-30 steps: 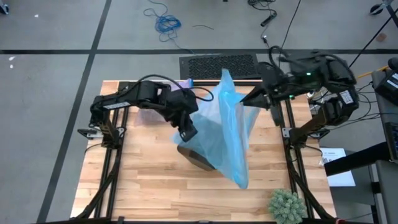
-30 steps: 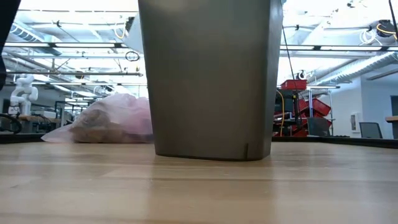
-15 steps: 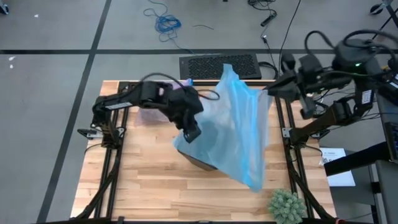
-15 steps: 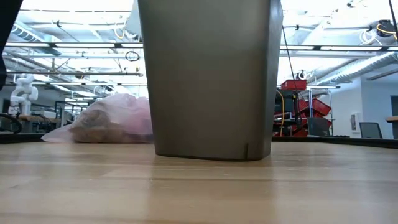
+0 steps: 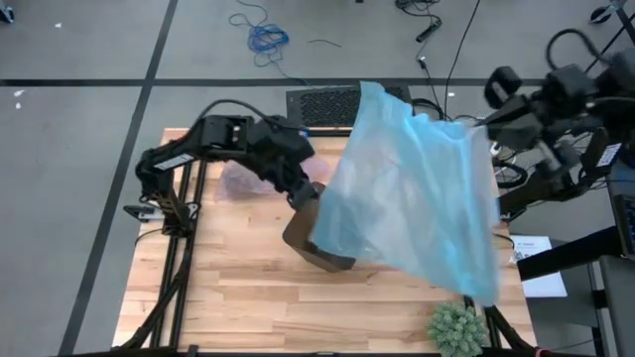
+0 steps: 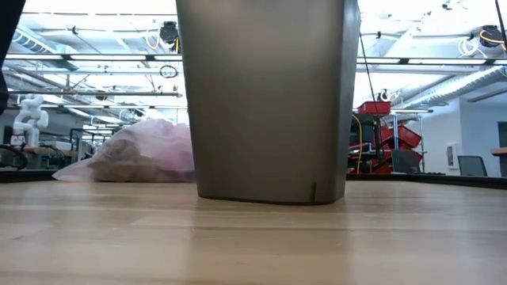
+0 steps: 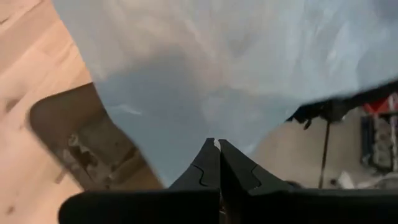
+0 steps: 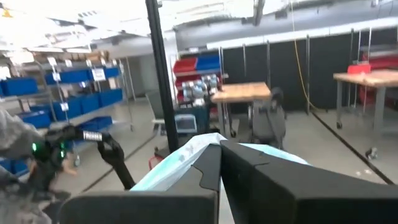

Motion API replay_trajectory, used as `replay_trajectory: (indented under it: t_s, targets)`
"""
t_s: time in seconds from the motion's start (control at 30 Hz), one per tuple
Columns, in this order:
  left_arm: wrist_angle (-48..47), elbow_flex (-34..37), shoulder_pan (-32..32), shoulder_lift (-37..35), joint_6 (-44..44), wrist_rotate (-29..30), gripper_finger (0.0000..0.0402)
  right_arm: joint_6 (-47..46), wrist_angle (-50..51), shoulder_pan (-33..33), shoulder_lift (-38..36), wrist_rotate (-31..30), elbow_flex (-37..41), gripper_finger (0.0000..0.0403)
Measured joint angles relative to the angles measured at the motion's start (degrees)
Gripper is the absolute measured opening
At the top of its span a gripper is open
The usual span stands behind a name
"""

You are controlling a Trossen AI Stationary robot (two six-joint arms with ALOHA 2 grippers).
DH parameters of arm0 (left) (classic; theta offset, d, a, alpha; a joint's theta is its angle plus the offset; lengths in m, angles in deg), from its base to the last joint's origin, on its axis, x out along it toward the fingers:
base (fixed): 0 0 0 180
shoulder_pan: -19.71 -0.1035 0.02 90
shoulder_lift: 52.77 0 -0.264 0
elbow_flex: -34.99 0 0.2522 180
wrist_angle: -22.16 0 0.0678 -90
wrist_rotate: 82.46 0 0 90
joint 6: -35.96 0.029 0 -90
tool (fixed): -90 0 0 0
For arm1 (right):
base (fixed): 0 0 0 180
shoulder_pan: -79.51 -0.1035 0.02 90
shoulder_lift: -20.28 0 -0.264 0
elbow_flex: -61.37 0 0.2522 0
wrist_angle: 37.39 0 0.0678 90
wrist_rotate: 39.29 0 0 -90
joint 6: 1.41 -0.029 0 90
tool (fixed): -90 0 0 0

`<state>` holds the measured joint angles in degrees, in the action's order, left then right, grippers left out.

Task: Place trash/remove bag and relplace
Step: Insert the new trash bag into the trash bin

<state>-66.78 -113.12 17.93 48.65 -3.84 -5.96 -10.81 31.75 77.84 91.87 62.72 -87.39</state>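
Observation:
A light blue plastic bag (image 5: 417, 198) is spread wide above the table between my two grippers. My left gripper (image 5: 306, 195) is shut on nothing beside its left edge, over the grey-brown bin (image 5: 322, 256). My right gripper (image 5: 483, 124) is shut on its far right part, beyond the table's right edge. The bin stands upright on the table (image 6: 269, 103). The lavender-pink bag (image 5: 241, 180) lies on the table at the far left. Brown trash (image 6: 127, 162) shows through its wall. My left gripper holds nothing between its two shut fingers, slanting down from the table's left side. The blue bag hangs free beyond the fingertips over the bin's mouth. My right gripper pinches a bunched edge of the blue bag (image 8: 196, 149) between its shut fingers, held about level. The plastic runs from it toward the left gripper and hangs down.
A green spiky plant (image 5: 456, 327) stands at the table's near right corner, just under the blue bag's lowest corner. A black mat (image 5: 347, 102) lies beyond the far edge. Bare wood (image 5: 238, 297) shows near and left of the bin.
My right gripper has gone up and toward the table's right edge, out past it, tipping upward. It has drawn the blue bag from a narrow folded strip into a wide sheet. My left gripper has risen a little over the bin, holding nothing.

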Motion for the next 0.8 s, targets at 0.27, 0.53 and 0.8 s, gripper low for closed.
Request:
replay_trajectory:
  t_s: [0.27,0.53,0.8]
  targets:
    - [4.8,0.1,-0.4,6.5,5.7,1.4,0.0000,-0.5,-0.8,0.0,1.4,0.2,-0.1,0.0000]
    - [8.5,0.1,-0.5,3.2,4.3,1.7,0.0000,-3.1,-0.9,0.0,5.6,5.1,0.1,0.0000]
    - [8.2,0.0,-0.5,-3.5,2.6,9.2,0.0000,-3.7,-6.3,-2.2,6.9,7.7,0.0,0.0000]
